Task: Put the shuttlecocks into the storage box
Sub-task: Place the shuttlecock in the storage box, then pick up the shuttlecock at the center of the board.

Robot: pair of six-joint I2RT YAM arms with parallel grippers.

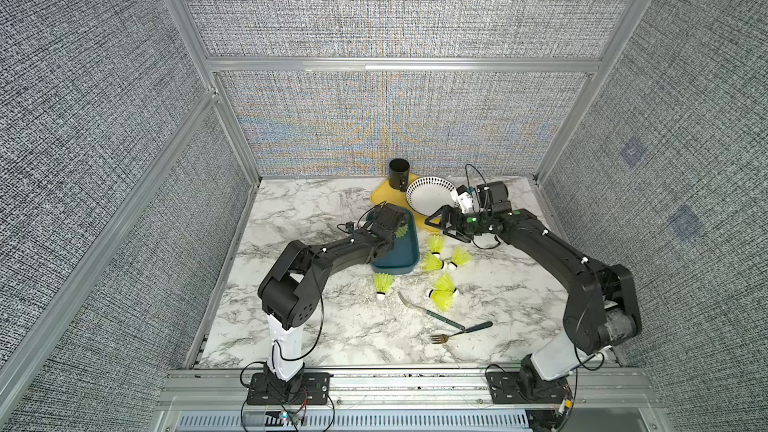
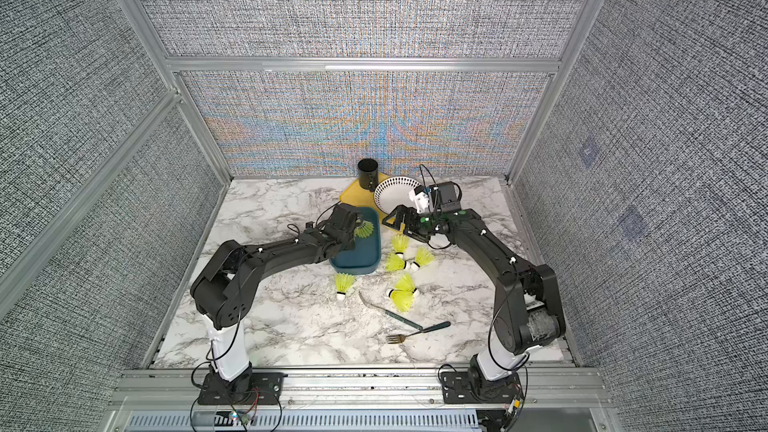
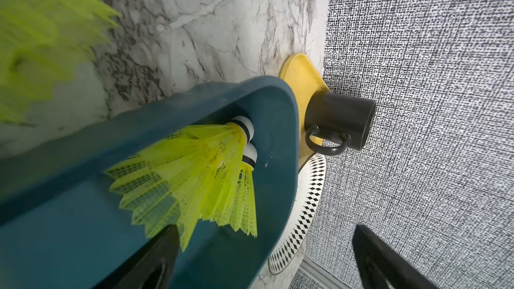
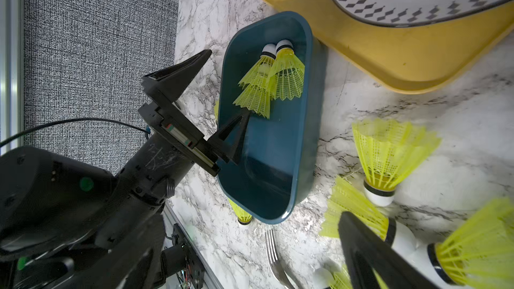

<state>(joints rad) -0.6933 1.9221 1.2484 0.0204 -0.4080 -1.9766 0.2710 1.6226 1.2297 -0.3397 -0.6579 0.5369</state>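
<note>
Right wrist view: we see the left gripper (image 4: 228,81) spread wide at the storage box (image 4: 278,148), 3 shuttlecocks (image 4: 286,76) inside; a top view shows the right gripper (image 1: 439,225) wide too.

A blurred shuttlecock (image 3: 41,37) is cut off at the left wrist view's edge.

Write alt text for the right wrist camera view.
Yellow-green shuttlecocks lie side by side in the teal storage box, the left gripper with fingers open at its rim. More shuttlecocks sit on the marble table beside it.
</note>
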